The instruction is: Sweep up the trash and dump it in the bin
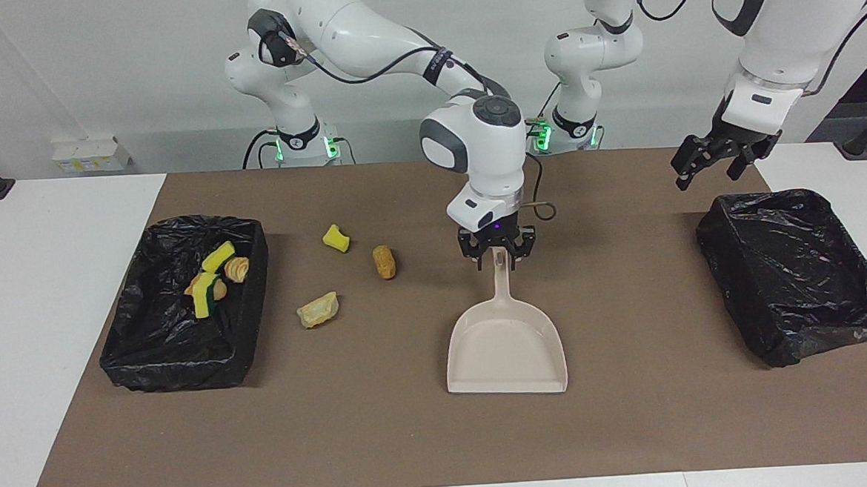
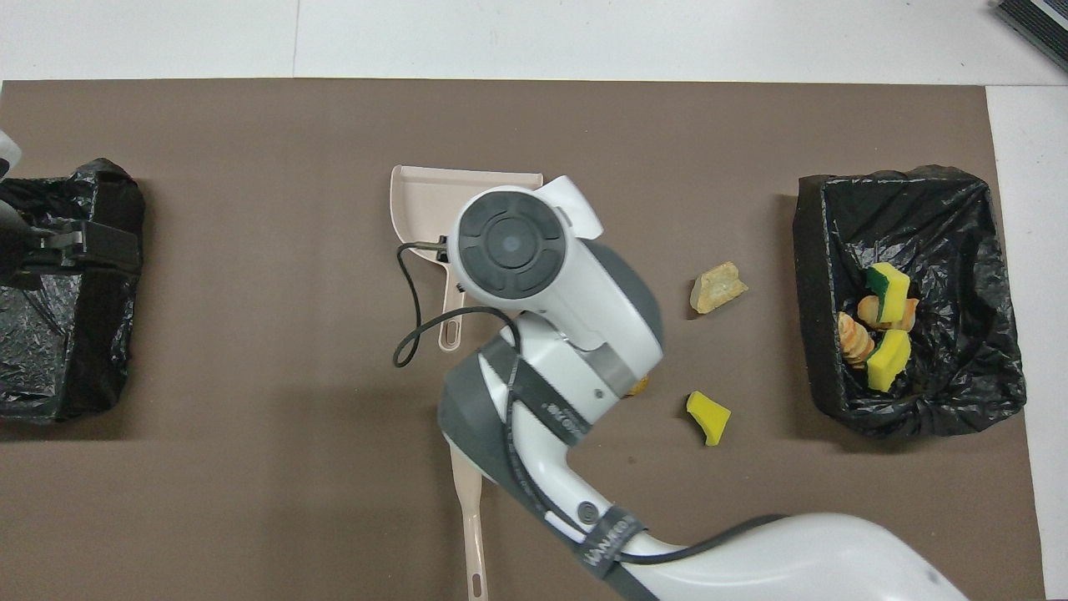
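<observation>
The facing view shows the right gripper (image 1: pixel 498 253) spread wide just above the tip of the dustpan's (image 1: pixel 506 347) handle, not gripping it; overhead, the arm's wrist covers that gripper and part of the pan. Overhead alone shows a beige brush handle (image 2: pixel 471 534) on the mat nearest the robots, and an orange lump (image 2: pixel 638 386) peeks out from under the arm. The left gripper (image 1: pixel 718 156) hangs wide open, holding nothing, over the mat by the empty bin (image 1: pixel 799 272).

The trash is part loose, part binned: a yellow sponge chunk (image 1: pixel 336 238), a ribbed tan lump (image 1: pixel 384 262) and a pale crusty lump (image 1: pixel 318 310) lie on the counter's brown matte mat (image 1: pixel 383 424) between the dustpan and the filled bin (image 1: pixel 164 347); more sponge and bread pieces (image 1: pixel 209 281) sit inside it. Both bins wear crinkled glossy black liners. The dustpan is smooth plastic, flat-lipped.
</observation>
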`<action>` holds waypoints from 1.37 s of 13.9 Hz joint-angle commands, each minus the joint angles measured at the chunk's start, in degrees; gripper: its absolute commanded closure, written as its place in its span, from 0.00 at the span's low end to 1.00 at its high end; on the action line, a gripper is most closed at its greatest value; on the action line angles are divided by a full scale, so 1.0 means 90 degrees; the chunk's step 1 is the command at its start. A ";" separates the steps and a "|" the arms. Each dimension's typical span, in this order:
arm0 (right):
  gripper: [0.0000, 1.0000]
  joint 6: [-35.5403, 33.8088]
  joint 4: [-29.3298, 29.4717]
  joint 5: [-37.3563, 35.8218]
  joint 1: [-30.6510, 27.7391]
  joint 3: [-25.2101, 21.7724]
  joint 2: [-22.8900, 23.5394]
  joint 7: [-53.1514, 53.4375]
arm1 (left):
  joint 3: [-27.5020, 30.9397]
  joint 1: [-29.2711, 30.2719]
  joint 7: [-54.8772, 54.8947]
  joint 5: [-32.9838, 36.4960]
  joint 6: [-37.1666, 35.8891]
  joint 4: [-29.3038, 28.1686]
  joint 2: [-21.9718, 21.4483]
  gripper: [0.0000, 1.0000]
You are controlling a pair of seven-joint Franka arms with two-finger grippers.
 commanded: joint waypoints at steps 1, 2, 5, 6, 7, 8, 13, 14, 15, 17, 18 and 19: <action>0.00 -0.0656 -0.0840 0.0196 -0.0713 0.0043 -0.1148 -0.0229 | 0.0437 -0.0244 0.0070 -0.0319 -0.0197 -0.0061 -0.0106 0.00; 0.00 -0.0843 -0.0849 0.0196 -0.0899 0.0043 -0.1314 -0.0395 | 0.0700 -0.0409 0.0282 -0.0350 -0.0265 -0.0062 -0.0125 0.00; 0.00 -0.1457 -0.0869 0.0283 -0.1456 0.0043 -0.1919 -0.1155 | 0.0976 -0.0499 0.0685 -0.0350 -0.0334 -0.0071 -0.0252 0.00; 0.00 -0.1760 -0.0859 0.0477 -0.1651 0.0043 -0.2144 -0.1496 | 0.0947 -0.0469 0.0685 -0.0350 -0.0353 -0.0071 -0.0253 0.00; 0.00 -0.1966 -0.0869 0.0807 -0.1856 0.0033 -0.2310 -0.1761 | 0.0899 -0.0420 0.0685 -0.0350 -0.0412 -0.0081 -0.0262 0.00; 0.00 -0.2171 -0.0859 0.0975 -0.2100 0.0033 -0.2428 -0.2063 | 0.0763 -0.0333 0.0704 -0.0350 -0.0412 -0.0129 -0.0311 0.00; 0.00 -0.2680 -0.0791 0.0996 -0.2746 -0.0015 -0.2712 -0.3343 | 0.0343 -0.0274 0.1006 -0.0341 -0.0461 -0.0568 -0.0642 0.00; 0.00 -0.2700 -0.0791 0.1016 -0.2814 -0.0015 -0.2713 -0.3423 | 0.0332 -0.0274 0.1036 -0.0341 -0.0461 -0.0569 -0.0643 0.00; 0.00 -0.2729 -0.0801 0.1035 -0.2854 -0.0006 -0.2713 -0.3462 | 0.0332 -0.0235 0.1162 -0.0341 -0.0422 -0.0569 -0.0643 0.00; 0.00 -0.2788 -0.0791 0.1230 -0.2941 -0.0025 -0.2703 -0.3502 | 0.0332 -0.0147 0.1417 -0.0341 -0.0412 -0.0540 -0.0634 0.00; 0.00 -0.2779 -0.0801 0.1298 -0.3039 -0.0025 -0.2703 -0.3502 | 0.0332 -0.0147 0.1379 -0.0350 -0.0383 -0.0530 -0.0624 0.00; 0.00 -0.2778 -0.0801 0.1338 -0.3059 -0.0035 -0.2703 -0.3502 | 0.0332 -0.0156 0.1369 -0.0350 -0.0373 -0.0530 -0.0624 0.00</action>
